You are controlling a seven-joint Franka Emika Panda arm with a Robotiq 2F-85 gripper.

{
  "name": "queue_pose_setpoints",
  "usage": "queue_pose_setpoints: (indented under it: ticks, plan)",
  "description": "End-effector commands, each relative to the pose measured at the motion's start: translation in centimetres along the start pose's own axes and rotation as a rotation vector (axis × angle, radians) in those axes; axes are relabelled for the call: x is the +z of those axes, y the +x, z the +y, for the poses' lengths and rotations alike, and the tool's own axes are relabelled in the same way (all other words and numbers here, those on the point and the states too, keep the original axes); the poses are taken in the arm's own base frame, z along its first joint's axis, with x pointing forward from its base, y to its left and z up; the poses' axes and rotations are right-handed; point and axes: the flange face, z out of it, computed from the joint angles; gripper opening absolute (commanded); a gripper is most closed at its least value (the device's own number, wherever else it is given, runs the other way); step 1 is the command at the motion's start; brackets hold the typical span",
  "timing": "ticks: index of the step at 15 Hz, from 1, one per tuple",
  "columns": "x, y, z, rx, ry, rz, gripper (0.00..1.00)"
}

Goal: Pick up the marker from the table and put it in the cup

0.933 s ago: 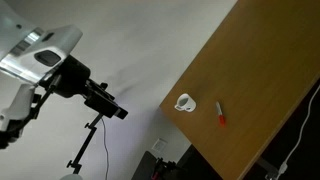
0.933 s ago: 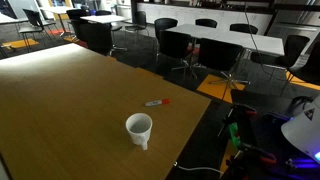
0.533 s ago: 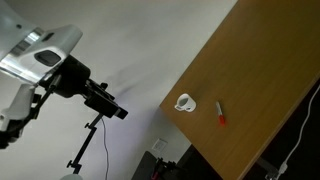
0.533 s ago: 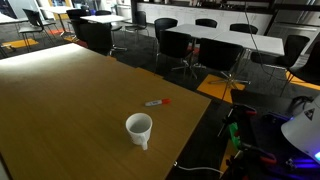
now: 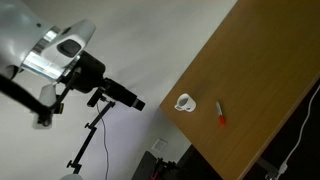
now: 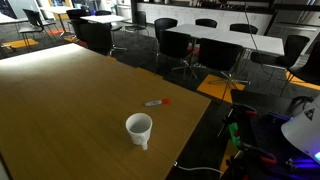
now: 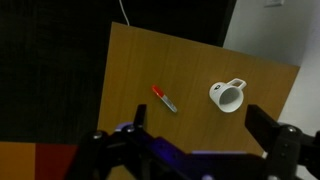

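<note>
The red-orange marker point(image 7: 164, 98) lies flat on the brown table point(image 7: 130, 70), to the left of the white cup point(image 7: 227, 96) in the wrist view. The cup stands upright with its handle to one side. Both exterior views also show the marker point(image 5: 220, 113) point(image 6: 157, 102) and the cup point(image 5: 185, 103) point(image 6: 139, 128) close together near the table's edge. My gripper point(image 7: 200, 128) is open and empty, well away from the table, with both things between its fingers in the wrist view. In an exterior view the gripper point(image 5: 122, 96) is far from the table point(image 5: 260, 70).
A tripod stand point(image 5: 86, 146) is near the arm. Black chairs point(image 6: 185, 45) and other tables point(image 6: 230, 35) stand beyond the table's far edge. Cables and equipment point(image 6: 245, 145) lie on the robot's black stand by the table's corner.
The arm has swung and the gripper has moved a little toward the table. The marker and the cup have not moved.
</note>
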Motion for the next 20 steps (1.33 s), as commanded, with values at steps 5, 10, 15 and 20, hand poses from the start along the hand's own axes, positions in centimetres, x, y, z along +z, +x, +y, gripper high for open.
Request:
queue_pose_setpoints:
  ticks: [5, 10, 15, 20]
  plan:
    - [7.2, 4.3, 1.5, -0.270, -0.086, 0.036, 1.00]
    - [13.3, 6.0, 1.3, -0.418, -0.161, 0.059, 1.00]
    - [18.8, 6.9, -0.6, -0.466, -0.234, 0.118, 1.00]
    - [21.2, 7.0, -1.3, -0.488, -0.234, 0.094, 1.00]
